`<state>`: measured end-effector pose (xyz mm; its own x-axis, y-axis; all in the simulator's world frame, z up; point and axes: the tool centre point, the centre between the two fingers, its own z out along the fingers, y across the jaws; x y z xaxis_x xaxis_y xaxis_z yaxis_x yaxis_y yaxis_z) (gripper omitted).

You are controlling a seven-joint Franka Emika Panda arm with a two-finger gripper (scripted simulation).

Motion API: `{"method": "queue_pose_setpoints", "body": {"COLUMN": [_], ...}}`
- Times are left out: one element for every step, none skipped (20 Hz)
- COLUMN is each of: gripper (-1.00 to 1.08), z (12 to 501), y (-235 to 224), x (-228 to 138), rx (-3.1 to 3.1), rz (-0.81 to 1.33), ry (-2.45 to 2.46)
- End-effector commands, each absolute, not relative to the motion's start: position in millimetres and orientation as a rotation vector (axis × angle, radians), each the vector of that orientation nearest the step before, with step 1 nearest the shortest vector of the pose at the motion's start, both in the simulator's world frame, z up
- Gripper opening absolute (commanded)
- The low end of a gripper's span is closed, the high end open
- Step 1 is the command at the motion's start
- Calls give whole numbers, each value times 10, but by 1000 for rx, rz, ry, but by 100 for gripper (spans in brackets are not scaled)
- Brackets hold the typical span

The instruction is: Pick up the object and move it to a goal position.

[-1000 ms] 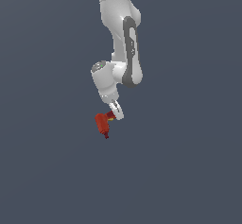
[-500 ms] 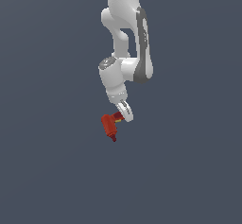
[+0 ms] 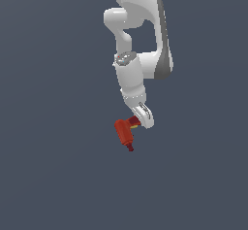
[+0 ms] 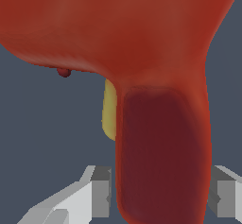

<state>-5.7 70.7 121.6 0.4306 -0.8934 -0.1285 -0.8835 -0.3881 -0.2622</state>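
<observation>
The object is a small red L-shaped drill-like item (image 3: 124, 133) with a narrow dark-red tip pointing down and a small yellow-green spot near its handle. It hangs in the air under the white arm in the exterior view. My gripper (image 3: 138, 122) is shut on its handle, angled down toward the exterior view's right. In the wrist view the red object (image 4: 142, 53) fills most of the picture, its dark-red handle (image 4: 160, 152) held between my two grey fingers (image 4: 97, 192), with the yellow-green spot (image 4: 109, 112) beside it.
The white and grey arm (image 3: 140, 44) comes down from the top of the exterior view. Around it is a plain dark blue-grey background with no other object in view.
The arm has moved toward the exterior view's right and a little lower, carrying the red object with it. The grip has not changed.
</observation>
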Motion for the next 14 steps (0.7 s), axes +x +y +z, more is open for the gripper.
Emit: {"method": "queue_pose_setpoints", "body": {"gripper": [-100,-100,-100,-100,-100,-100,-100,-100,-100,-100,-100,-100,-100,-100], "z": [1370,1419,1465,1509,1548,1586,1623,1656,1686,1714,1737,1758,1776,1790], "y": [850,904,956,1005,1051,1094,1135,1173,1207,1238,1265,1289,1309,1326], "x": [69,111,151,189,227,261,294,325,353,378,401,421,438,452], "rx": [-2396,-2396,-2396,-2396,-2396,-2396,-2396,-2396,-2396,-2395,-2395,-2395,-2395,-2395], "rz": [-54,-54,-54,-54,-54,-54,-54,-53,-53,-53,-53,-52,-52,-52], "ry": [1535,1535,1535,1535,1535,1535,1535,1535,1535,1535,1535,1534,1534,1534]}}
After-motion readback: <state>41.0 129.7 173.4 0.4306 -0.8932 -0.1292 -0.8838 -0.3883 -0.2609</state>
